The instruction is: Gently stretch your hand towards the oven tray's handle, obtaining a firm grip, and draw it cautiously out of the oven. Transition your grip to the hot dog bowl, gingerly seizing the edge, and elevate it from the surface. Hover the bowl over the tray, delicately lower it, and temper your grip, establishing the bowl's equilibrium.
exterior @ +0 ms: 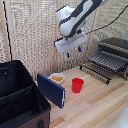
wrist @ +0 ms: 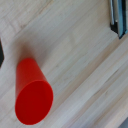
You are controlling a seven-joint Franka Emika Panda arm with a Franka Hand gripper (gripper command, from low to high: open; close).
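The dark toaster oven [exterior: 116, 47] stands at the exterior view's right. Its wire oven tray [exterior: 106, 61] sticks out of the front, and a long dark front bar [exterior: 95, 72] runs along the near edge. A dark metal edge [wrist: 117, 17] shows in the wrist view; I cannot tell which part it is. The white hot dog bowl [exterior: 57, 78] with yellow food sits on the wooden table, behind the blue panel. My gripper [exterior: 73, 52] hangs high above the table, between bowl and oven, fingers apart and empty. The wrist view does not show the fingers.
A red cup [exterior: 77, 85] stands next to the bowl and shows at the wrist view's lower left. A blue flat panel [exterior: 51, 90] leans against a large black fabric case [exterior: 20, 95] at the exterior view's left. A woven screen stands behind.
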